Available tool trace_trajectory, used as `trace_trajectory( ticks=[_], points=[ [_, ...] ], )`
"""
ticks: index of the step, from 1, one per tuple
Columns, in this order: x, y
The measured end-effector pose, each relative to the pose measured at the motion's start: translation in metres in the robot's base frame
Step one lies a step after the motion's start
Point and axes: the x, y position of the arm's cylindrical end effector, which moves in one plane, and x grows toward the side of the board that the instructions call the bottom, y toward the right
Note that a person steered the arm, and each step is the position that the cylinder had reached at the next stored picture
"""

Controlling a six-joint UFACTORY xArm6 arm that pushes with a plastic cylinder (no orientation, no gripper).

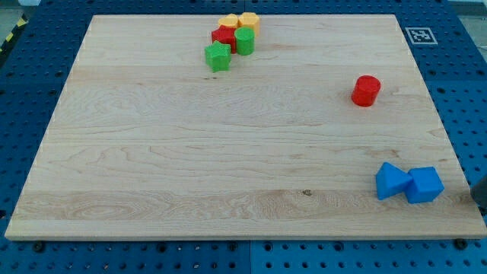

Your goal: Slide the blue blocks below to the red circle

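Just beside my tip (479,192): 2 blue blocks (409,183).

2 blue blocks, triangle (391,181) touching cube (424,185), near view's bottom right; red cylinder (366,90) well above.

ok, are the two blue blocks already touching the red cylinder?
No. The two blue blocks sit together near the view's bottom right, with bare board between them and the red cylinder further up.
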Motion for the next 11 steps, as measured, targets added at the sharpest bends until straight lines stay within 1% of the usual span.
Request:
trace_trajectory(
  ticks=[1,2,4,7,9,11],
  points=[
    [-0.001,-0.001],
    [-0.004,-0.032],
    [-0.002,-0.043],
    [-0.002,-0.079],
    [-0.012,-0.088],
    [-0.018,-0.128]
  ],
)
